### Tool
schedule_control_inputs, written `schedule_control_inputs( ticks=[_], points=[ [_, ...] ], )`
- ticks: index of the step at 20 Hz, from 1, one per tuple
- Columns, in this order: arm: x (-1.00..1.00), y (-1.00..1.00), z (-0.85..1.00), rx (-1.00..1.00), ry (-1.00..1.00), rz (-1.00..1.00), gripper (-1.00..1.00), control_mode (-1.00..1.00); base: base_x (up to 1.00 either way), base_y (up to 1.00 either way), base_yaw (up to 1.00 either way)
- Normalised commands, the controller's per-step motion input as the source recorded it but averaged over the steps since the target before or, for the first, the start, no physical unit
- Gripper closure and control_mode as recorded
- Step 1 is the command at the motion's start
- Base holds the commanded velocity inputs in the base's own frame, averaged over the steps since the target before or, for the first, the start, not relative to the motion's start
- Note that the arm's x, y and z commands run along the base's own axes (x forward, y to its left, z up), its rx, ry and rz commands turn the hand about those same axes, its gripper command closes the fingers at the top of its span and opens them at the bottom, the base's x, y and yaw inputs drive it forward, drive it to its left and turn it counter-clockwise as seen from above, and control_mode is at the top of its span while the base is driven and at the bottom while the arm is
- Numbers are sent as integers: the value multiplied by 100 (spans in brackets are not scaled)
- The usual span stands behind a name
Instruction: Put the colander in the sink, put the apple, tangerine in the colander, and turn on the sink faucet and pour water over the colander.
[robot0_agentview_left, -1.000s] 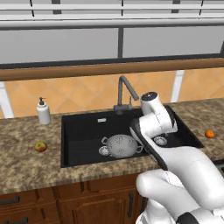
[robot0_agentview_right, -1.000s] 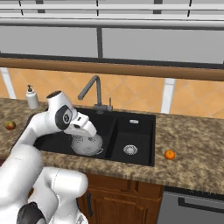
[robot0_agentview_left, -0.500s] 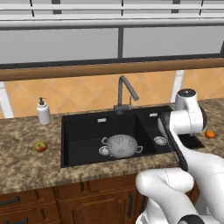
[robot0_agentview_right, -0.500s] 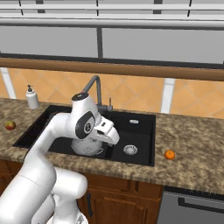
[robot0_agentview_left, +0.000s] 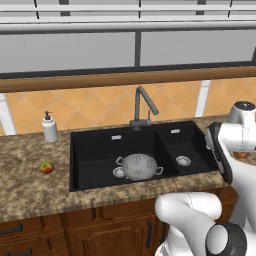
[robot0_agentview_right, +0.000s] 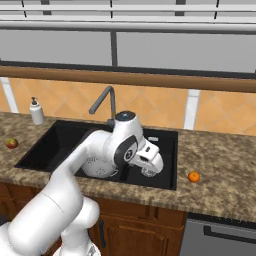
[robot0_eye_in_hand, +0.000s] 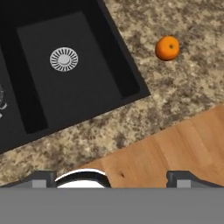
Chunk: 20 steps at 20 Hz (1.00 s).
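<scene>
The grey colander (robot0_agentview_left: 139, 166) sits in the large basin of the black sink (robot0_agentview_left: 95, 145), below the faucet (robot0_agentview_left: 142, 107). Water is out of view. The apple (robot0_agentview_left: 46, 167) lies on the left counter. On the right counter lies the tangerine (robot0_agentview_right: 194, 177), clear in the hand view (robot0_eye_in_hand: 167, 48). My gripper (robot0_agentview_right: 151, 167) hovers open and empty over the small basin's front right corner, left of the tangerine. In the hand view the gripper (robot0_eye_in_hand: 111, 179) has wide-apart fingertips (robot0_eye_in_hand: 41, 178), and the small basin's drain (robot0_eye_in_hand: 64, 59) lies beyond them.
A white soap pump bottle (robot0_agentview_left: 49, 127) stands at the back left of the sink. The tiled wall and a wooden ledge run behind the counter. My arm crosses in front of the colander (robot0_agentview_right: 97, 167) in the right base view. Wooden cabinet fronts (robot0_eye_in_hand: 175, 148) lie below the counter edge.
The arm has swung right, from above the colander across the small basin toward the right counter. The gripper stays open. Colander and fruits have not moved.
</scene>
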Motion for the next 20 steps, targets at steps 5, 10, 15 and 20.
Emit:
schedule_control_inputs(
  ticks=[5, 10, 15, 20],
  points=[
    [16, -57, -18, 6, 0, 0, -100, -100, 0, 0, 0],
    [26, -56, -4, 7, 0, 0, -100, -100, 0, 0, 0],
    [23, -40, -3, 2, 0, 0, -100, -100, 0, 0, 0],
    [2, -10, -39, -1, 0, -1, -100, -100, 0, 0, 0]
  ],
)
